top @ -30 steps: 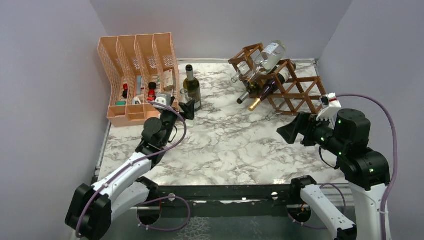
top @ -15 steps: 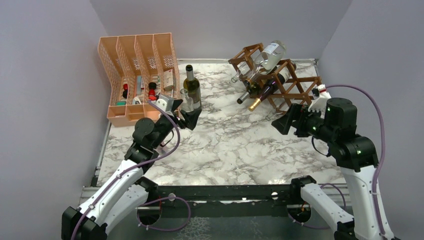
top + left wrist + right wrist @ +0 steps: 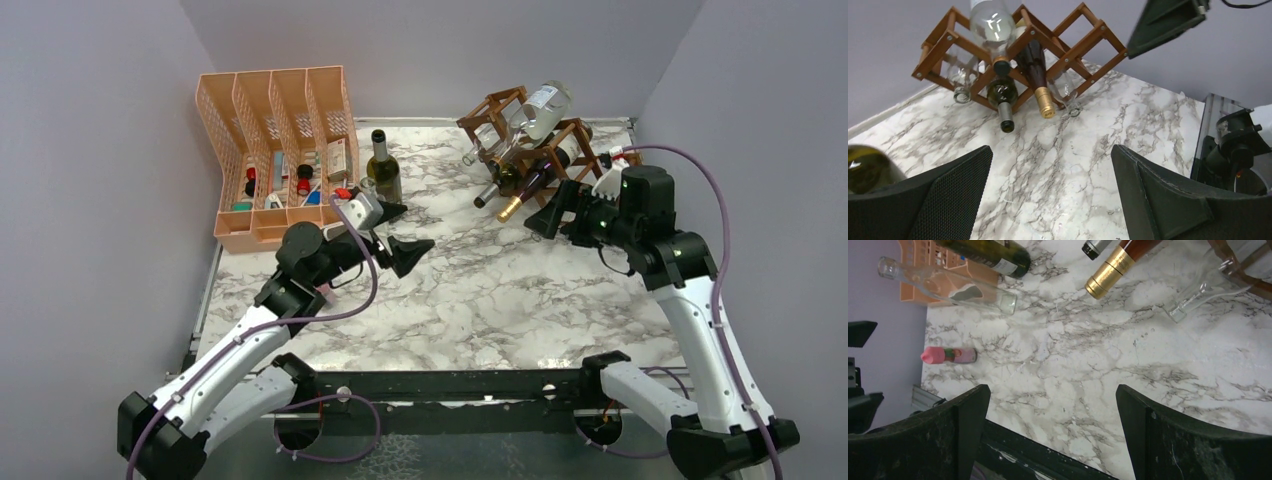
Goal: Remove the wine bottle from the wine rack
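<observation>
The dark brown wooden lattice wine rack (image 3: pixel 948 36) stands at the far right corner of the white, grey-veined marble table (image 3: pixel 480 290). It holds three bottles lying with their necks towards the arms. A dark wine bottle with a gold foil neck (image 3: pixel 1034 60) lies in a middle cell. Just left of it is a dark green bottle with a silver-grey foil neck (image 3: pixel 1002 92). A clear glass bottle with a white label (image 3: pixel 540 108) rests on the top of the frame. Two small clear glass vessels (their shape is hard to read) also sit in the lower cells.

The right gripper (image 3: pixel 550 212) hovers just in front of the rack, near the gold foil neck. Its jaws are spread wide with only marble between them. From overhead it may overlap the frame, and contact cannot be judged.

The left gripper (image 3: pixel 405 232) is out over the left middle of the table, facing the rack from well apart. Its jaws are likewise wide and hold nothing.

Behind it an upright dark green wine bottle (image 3: pixel 383 175) stands on the marble. The bottle is beside a peach plastic mesh file organizer (image 3: pixel 275 120) at the far left.
</observation>
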### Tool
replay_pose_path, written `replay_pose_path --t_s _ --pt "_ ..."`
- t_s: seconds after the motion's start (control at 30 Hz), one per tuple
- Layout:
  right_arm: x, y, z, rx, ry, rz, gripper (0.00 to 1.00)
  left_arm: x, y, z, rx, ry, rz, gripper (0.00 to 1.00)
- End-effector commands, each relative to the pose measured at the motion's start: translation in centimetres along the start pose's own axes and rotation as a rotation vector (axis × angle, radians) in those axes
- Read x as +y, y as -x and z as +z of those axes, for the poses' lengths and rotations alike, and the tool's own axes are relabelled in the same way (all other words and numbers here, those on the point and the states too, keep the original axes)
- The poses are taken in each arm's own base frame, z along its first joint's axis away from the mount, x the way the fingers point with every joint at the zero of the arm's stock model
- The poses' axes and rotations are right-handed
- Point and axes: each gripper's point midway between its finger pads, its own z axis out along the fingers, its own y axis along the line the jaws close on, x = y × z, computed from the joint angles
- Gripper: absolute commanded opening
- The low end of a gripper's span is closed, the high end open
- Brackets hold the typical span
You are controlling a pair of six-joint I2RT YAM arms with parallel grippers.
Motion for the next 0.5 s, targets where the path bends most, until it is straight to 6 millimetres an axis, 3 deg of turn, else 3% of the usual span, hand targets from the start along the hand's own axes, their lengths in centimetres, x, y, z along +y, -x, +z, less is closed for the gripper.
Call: replay_pose_path --t_s 0.0,0.13,0.3,0.47 --pt "1.9 3.0 2.1 -0.09 0.095 0.04 0.99 -1.3 2.0 1.7 -0.021 -0.057 0.124 0.96" --pt "1.8 4.2 5.4 -0.076 0.098 0.156 1.0 1.1 4.2 3.2 -0.046 0.074 0.187 0.96" --pt "0.3 5.9 8.9 -0.102 0.028 0.252 1.0 5.6 6.3 2.4 -0.103 0.344 0.185 0.97" --pt "0.5 7.3 12.3 -0.107 0.022 0.282 1.0 5.2 5.3 1.0 -0.133 0.335 0.222 0.98"
